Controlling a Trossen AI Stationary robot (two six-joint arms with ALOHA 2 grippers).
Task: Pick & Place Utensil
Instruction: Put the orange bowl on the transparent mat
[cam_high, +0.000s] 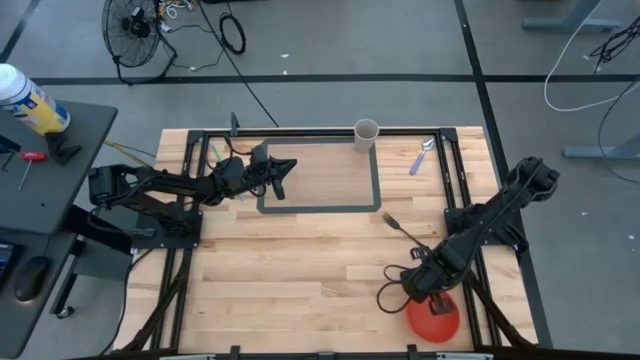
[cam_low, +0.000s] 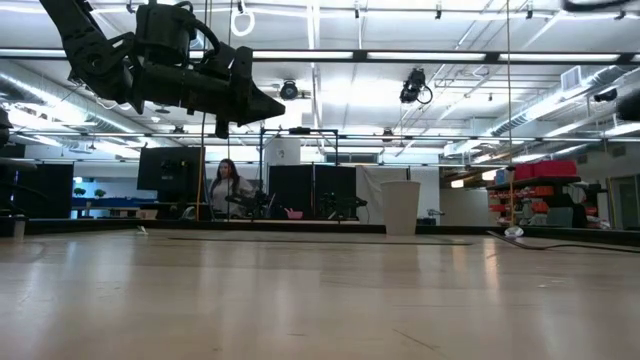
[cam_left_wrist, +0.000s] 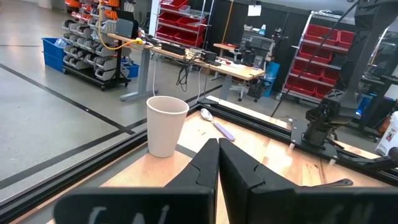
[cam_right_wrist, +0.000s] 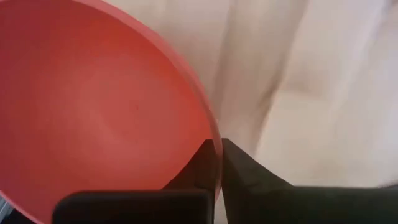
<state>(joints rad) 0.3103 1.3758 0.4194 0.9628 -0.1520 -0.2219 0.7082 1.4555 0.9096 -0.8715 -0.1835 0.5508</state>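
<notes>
Red plate (cam_right_wrist: 93, 106) rim between right gripper (cam_right_wrist: 219, 163) fingers

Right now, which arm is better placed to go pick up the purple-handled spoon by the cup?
Probably the left. The left gripper hovers free, aimed toward the cup and spoon. The right gripper is shut on the red plate rim at the near edge.

Even, bright overhead light fills the high view, and the bench (cam_high: 300, 270) shows only faint, soft shadows under the arms. In the low view the ceiling strip lights (cam_low: 330, 55) glare white while the near bench surface is blurred and dim. The left wrist view is sharp on the paper cup (cam_left_wrist: 166, 126), with sheen on the wood. The red plate (cam_right_wrist: 93, 106) in the right wrist view is close and soft
</notes>
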